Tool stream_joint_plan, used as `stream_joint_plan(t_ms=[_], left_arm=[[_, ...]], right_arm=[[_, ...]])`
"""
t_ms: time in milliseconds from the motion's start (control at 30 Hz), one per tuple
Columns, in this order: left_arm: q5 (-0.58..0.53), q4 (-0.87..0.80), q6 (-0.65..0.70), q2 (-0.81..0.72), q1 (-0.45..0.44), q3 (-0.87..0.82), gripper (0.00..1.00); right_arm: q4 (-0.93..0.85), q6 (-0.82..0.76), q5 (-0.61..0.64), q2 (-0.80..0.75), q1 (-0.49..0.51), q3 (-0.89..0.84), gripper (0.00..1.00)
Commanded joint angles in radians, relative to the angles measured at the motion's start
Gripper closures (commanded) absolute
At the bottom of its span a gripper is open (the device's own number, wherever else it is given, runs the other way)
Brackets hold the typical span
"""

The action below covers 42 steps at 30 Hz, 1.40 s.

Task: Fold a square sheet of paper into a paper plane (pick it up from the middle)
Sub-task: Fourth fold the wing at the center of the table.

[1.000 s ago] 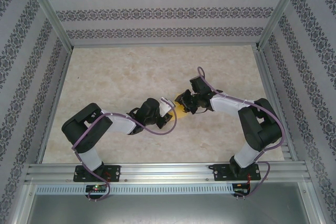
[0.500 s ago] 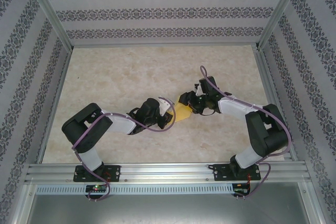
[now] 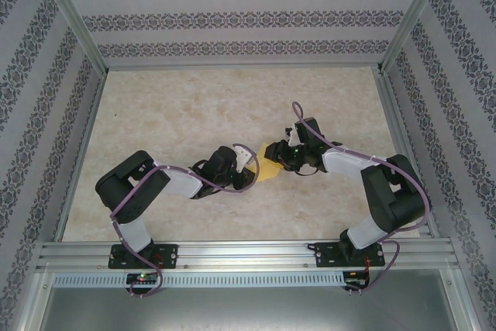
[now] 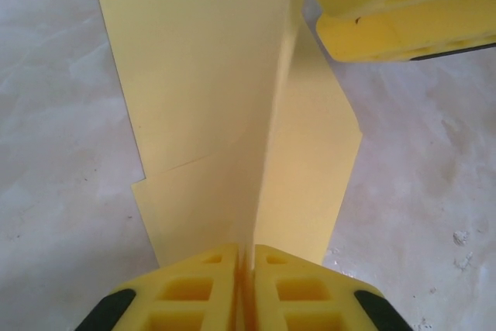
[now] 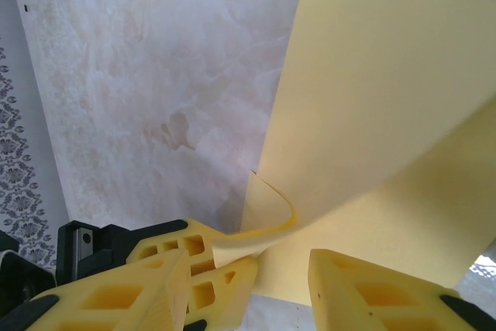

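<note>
in the top view the yellow sheet of paper (image 3: 267, 170) is seen over the beige mottled tabletop (image 3: 170, 114), near the middle of the table and a little to the right, between the tips of the two arms. the left gripper (image 3: 248, 160) is set at its left side and the right gripper (image 3: 277, 153) at its far right side.

from the left wrist the left gripper (image 4: 246, 260) is found pressed together on the sheet (image 4: 201, 98) — the near end of a raised lengthwise crease is pinched between its yellow fingers (image 4: 194, 288). two panels are spread away from that crease, left and right, and the slanted edge of a folded layer is seen across the left panel. the right gripper's fingers (image 4: 403, 32) are seen at the sheet's far right corner.

from the right wrist the right gripper (image 5: 283, 269) is seen with its jaws apart — nothing is clamped. a curled part of the sheet (image 5: 372, 114) is pinched by the left gripper behind one finger (image 5: 178, 269) of the right gripper, and the other finger (image 5: 372, 292) is seen in front of the paper's lower edge. whether the paper is touched by that second finger cannot be told.
</note>
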Motion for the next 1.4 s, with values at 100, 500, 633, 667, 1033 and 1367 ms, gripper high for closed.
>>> stream_joint_plan(t_ms=[100,500,633,667,1033,1367], left_arm=[[0.033,-0.062,-0.056,-0.008,-0.012,0.043,0.79],[0.007,-0.105,-0.072,0.02,-0.012,0.088,0.83],[0.008,-0.099,-0.115,0.026,-0.013,0.085,0.86],[0.009,-0.096,-0.132,0.026,-0.012,0.081,0.86],[-0.002,-0.066,-0.297,0.01,-0.011,0.057,0.89],[0.02,-0.071,-0.347,0.023,-0.006,0.068,0.89]], right_arm=[[0.014,-0.036,0.001,0.044,0.006,0.04,0.56],[-0.002,-0.042,-0.024,0.056,0.012,0.064,0.57],[-0.005,-0.061,-0.013,0.026,0.006,0.054,0.54],[-0.003,-0.071,-0.009,0.017,0.005,0.048,0.53],[-0.032,-0.118,0.045,0.015,0.025,0.019,0.51],[-0.064,-0.132,0.074,0.079,0.036,0.069,0.54]])
